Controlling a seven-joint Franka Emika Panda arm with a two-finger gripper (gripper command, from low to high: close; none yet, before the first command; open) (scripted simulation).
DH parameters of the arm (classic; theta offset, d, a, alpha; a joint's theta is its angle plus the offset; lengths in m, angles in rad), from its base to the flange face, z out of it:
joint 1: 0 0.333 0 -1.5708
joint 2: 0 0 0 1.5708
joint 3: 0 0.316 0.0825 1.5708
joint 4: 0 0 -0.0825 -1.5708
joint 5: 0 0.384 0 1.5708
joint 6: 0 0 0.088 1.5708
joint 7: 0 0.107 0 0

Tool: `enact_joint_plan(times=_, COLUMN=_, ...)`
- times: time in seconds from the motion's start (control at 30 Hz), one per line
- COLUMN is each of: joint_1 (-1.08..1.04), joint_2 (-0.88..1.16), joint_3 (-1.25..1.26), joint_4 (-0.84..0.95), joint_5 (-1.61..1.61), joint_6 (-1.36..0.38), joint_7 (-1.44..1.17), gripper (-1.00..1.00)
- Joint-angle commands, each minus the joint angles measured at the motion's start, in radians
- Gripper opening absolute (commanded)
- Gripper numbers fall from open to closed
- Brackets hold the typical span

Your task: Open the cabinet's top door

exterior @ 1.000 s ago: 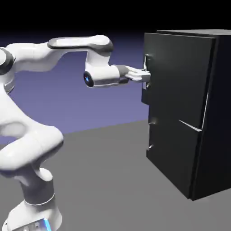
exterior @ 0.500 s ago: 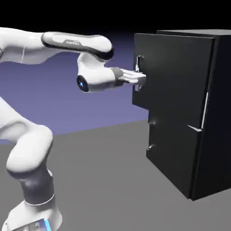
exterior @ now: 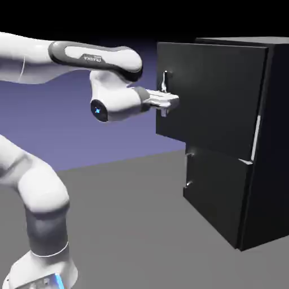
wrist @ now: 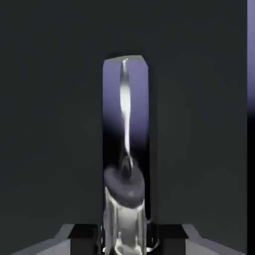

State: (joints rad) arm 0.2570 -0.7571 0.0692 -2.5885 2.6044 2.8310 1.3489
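The tall matte-black cabinet (exterior: pixel 265 141) stands at the exterior view's right. Its top door (exterior: pixel 209 96) is swung partly out toward the arm, its free edge well clear of the cabinet's front. My gripper (exterior: pixel 167 102) is shut on the top door's vertical silver handle (exterior: pixel 165 89). In the hand view the shiny handle (wrist: pixel 124 149) runs up the middle between my grey fingertips (wrist: pixel 82 234), with the black door panel (wrist: pixel 50 124) filling the picture around it.
Below the top door sits the shorter black lower door (exterior: pixel 217 192), closed, with its own small silver handle (exterior: pixel 188 168). The grey floor (exterior: pixel 135 226) spreads in front of the cabinet. My white arm reaches in from the exterior view's left.
My gripper has pulled back toward the exterior view's left with the handle in it. The top door has swung further out from the cabinet.
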Motion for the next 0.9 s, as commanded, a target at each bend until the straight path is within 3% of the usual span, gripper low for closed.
enact_joint_plan(times=0.0, joint_1=0.029, joint_2=-0.02, joint_3=-0.03, joint_4=-0.016, joint_5=-0.043, joint_6=0.001, joint_7=0.022, gripper=-1.0)
enact_joint_plan(times=0.53, joint_1=0.363, joint_2=-0.35, joint_3=-0.386, joint_4=-0.201, joint_5=-0.739, joint_6=0.082, joint_7=0.416, gripper=-1.0)
enact_joint_plan(times=0.87, joint_1=0.293, joint_2=-0.489, joint_3=-0.472, joint_4=-0.299, joint_5=-1.174, joint_6=-0.05, joint_7=0.749, gripper=-1.0)
